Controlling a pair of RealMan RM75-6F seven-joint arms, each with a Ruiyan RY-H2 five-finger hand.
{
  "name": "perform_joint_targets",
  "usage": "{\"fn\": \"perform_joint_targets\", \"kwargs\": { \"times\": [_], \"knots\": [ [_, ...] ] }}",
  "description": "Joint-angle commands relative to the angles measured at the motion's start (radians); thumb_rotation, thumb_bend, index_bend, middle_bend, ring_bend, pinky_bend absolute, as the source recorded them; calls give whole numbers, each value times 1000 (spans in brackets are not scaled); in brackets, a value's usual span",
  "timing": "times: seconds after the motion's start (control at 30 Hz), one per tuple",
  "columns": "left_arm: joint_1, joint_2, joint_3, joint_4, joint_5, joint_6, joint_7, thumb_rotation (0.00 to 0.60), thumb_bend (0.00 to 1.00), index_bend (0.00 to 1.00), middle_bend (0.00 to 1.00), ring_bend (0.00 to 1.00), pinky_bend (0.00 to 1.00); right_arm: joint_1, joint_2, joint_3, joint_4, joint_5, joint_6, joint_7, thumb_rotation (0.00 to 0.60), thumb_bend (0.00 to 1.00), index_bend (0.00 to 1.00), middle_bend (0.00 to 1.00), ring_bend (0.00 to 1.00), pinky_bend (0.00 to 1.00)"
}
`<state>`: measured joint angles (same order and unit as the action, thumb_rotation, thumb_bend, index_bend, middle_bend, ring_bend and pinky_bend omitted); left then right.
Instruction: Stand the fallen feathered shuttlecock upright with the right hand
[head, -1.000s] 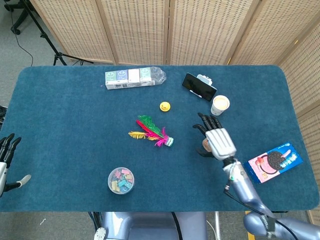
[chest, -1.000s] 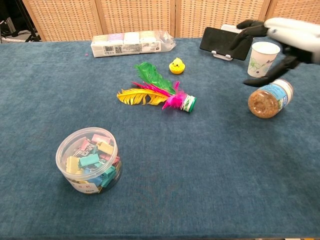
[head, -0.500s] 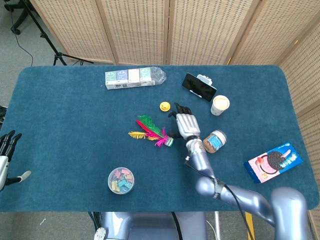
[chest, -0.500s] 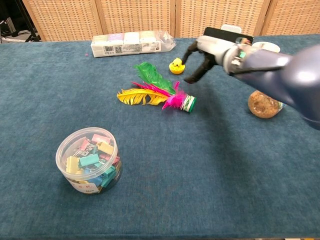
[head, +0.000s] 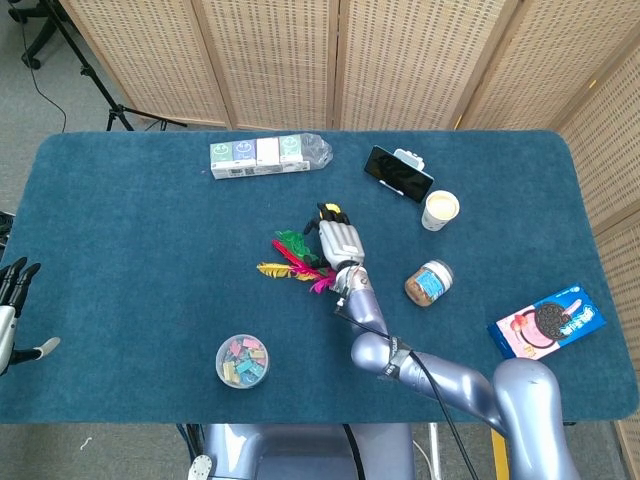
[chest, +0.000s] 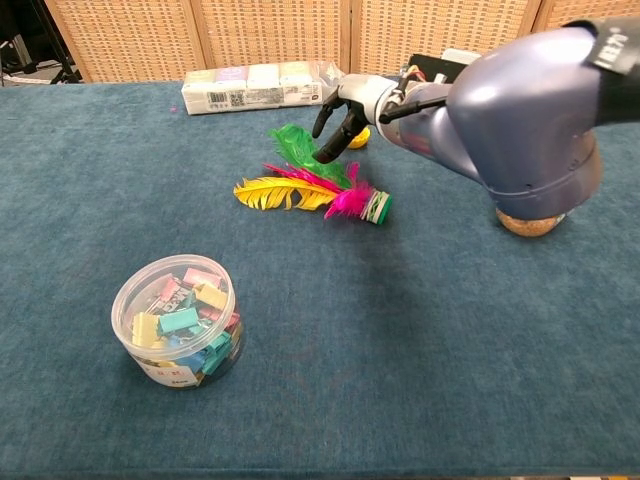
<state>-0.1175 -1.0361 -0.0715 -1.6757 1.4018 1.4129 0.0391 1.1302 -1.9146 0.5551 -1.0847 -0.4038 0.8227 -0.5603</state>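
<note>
On the blue table (head: 130, 230) the feathered shuttlecock (chest: 330, 190) lies on its side near the middle, green, yellow and pink feathers fanned to my left and its round base toward my right. My right hand (chest: 345, 110) hangs just above the green feather, fingers curled downward and apart, holding nothing; from the head view it covers part of the feathers and the base, so I cannot tell whether a fingertip touches them.

Close behind my hand sits one small yellow chick toy (chest: 360, 134), mostly hidden by my fingers in both views. Farther back lie one wrapped row of tissue packs (head: 262, 154) and one dark phone on a stand (head: 398, 172), with one paper cup (head: 440, 209) beside it. One jar with a white lid (head: 428, 283) lies tipped over to my right, well apart from the shuttlecock; in the chest view my forearm hides all but its lower edge. One blue cookie box (head: 546, 322) rests near the right edge. One clear round tub of coloured clips (chest: 180, 322) stands near the front, to the left.

My left hand (head: 12, 300) shows only at the far left edge of the head view, off the table, fingers spread and holding nothing, partly cut off by the frame.
</note>
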Motion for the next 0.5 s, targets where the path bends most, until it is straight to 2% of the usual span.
{"fn": "perform_joint_targets", "kwargs": {
  "times": [0.03, 0.3, 0.5],
  "knots": [
    [-1, 0, -1, 1, -2, -2, -2, 600, 0, 0, 0, 0, 0, 24, -19, 0, 36, 20, -14, 6, 600, 402, 355, 0, 0, 0],
    [-1, 1, -1, 3, -7, -3, -4, 600, 0, 0, 0, 0, 0, 48, -44, -8, 88, 23, -37, 41, 600, 472, 530, 0, 0, 0],
    [-2, 1, 0, 3, -8, -5, -5, 600, 0, 0, 0, 0, 0, 42, -36, -22, 75, -11, -36, 73, 600, 516, 613, 0, 0, 0]
  ]
}}
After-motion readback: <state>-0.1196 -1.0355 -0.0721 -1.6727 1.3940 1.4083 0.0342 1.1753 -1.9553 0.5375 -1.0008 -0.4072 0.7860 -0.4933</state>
